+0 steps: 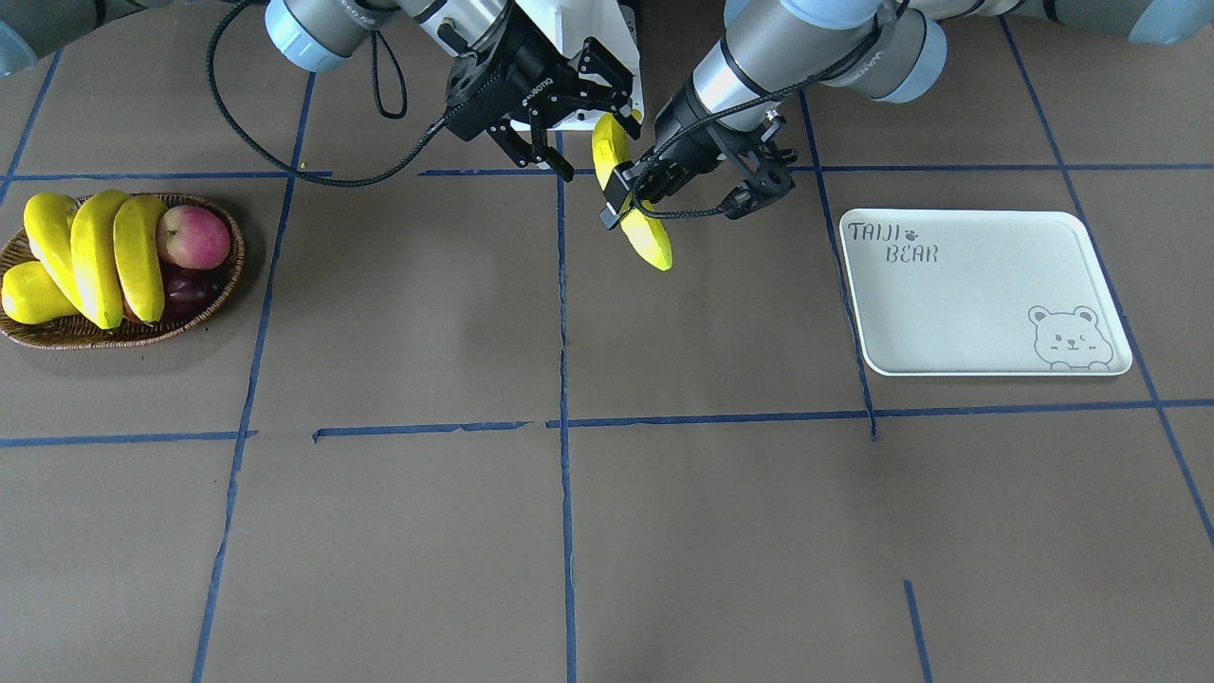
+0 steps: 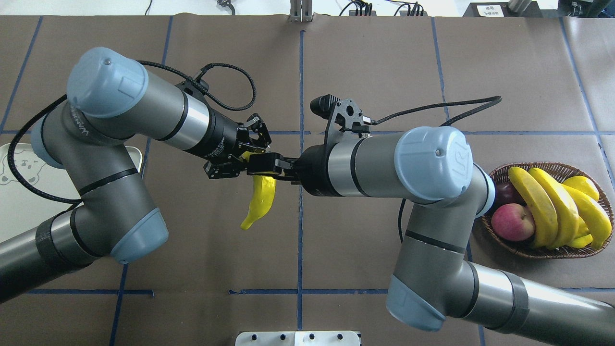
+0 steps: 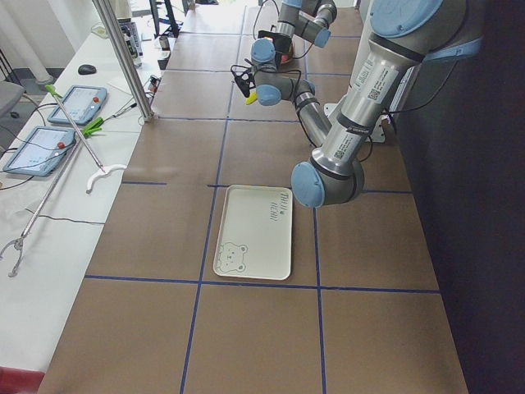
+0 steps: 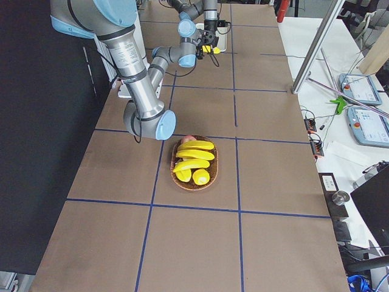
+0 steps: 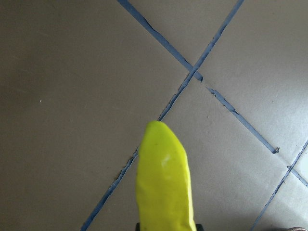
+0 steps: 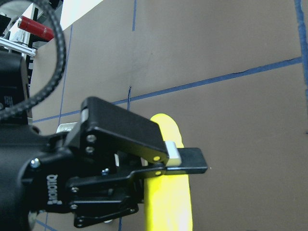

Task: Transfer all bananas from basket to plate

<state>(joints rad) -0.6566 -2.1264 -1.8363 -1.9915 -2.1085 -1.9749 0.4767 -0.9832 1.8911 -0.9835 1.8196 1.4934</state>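
One banana (image 1: 647, 239) hangs above the table's middle, near the robot's base. My left gripper (image 1: 631, 204) is shut on its middle; the banana's tip shows in the lower middle of the left wrist view (image 5: 166, 183). My right gripper (image 1: 593, 133) is open, its fingers spread beside the banana's upper end. In the overhead view the banana (image 2: 262, 197) hangs below the two grippers, the left (image 2: 250, 161) and the right (image 2: 265, 166). Three bananas (image 1: 95, 256) lie in the wicker basket (image 1: 28, 332). The white plate (image 1: 977, 304) holds nothing.
The basket also holds a red apple (image 1: 194, 237), a dark purple fruit (image 1: 190, 285) and a plump yellow pear-shaped fruit (image 1: 33, 294). Blue tape lines cross the brown table. In the overhead view my left arm covers part of the plate (image 2: 14, 206).
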